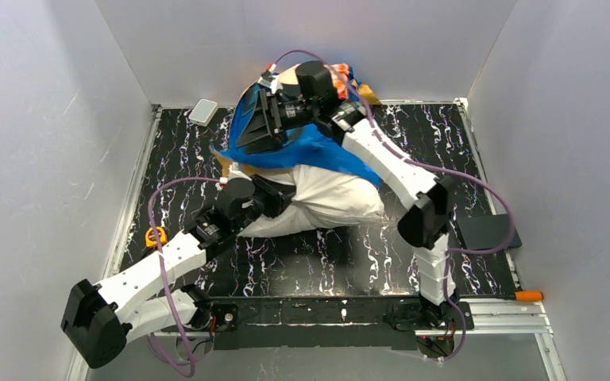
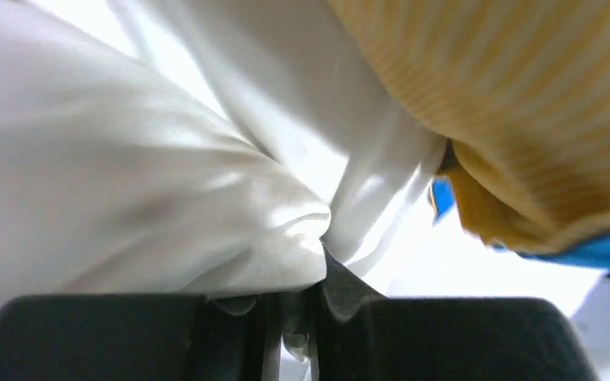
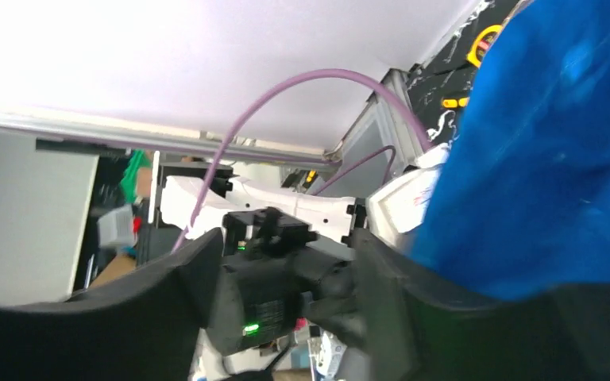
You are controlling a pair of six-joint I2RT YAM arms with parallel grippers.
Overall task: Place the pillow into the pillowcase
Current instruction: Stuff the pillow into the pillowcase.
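Pale grey walls box in a black, white-veined worktop (image 1: pixel 381 262). Left pincer (image 2: pixel 292 317) is clamped tight on a fold of the pillow (image 2: pixel 127 159), whose white bulk spreads ahead of its tips and lies on the worktop. Just beyond that pinch, the pillowcase (image 2: pixel 524 95) shows its orange-yellow striped reverse over the pillow, with a blue edge below. Right pincer (image 3: pixel 286 246) stands wide apart with nothing between its fingers. Blue pillowcase cloth lies against the outer side of one finger (image 3: pixel 413 309), raised above the pillow's far end.
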